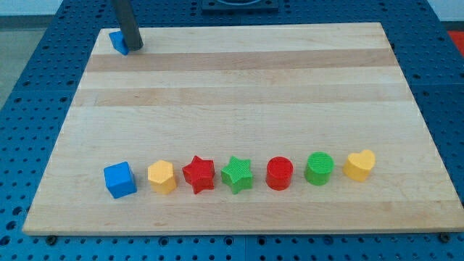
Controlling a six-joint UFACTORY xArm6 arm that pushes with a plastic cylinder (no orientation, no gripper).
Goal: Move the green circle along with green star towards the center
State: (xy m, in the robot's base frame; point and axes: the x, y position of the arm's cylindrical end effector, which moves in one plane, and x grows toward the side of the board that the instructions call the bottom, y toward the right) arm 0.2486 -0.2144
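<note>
The green circle [319, 167] and the green star [236, 174] stand in a row of blocks near the view's bottom edge of the wooden board [239, 94]. The red circle [279, 173] sits between them. My tip [135, 47] is at the board's top left corner, far from both green blocks. It touches or nearly touches a small blue block [119, 41] on its left.
The row, from the view's left, holds a blue cube [119, 179], a yellow hexagon-like block [162, 176], a red star [199, 174], then the green star, the red circle, the green circle and a yellow heart [359, 164]. A blue pegboard [435, 87] surrounds the board.
</note>
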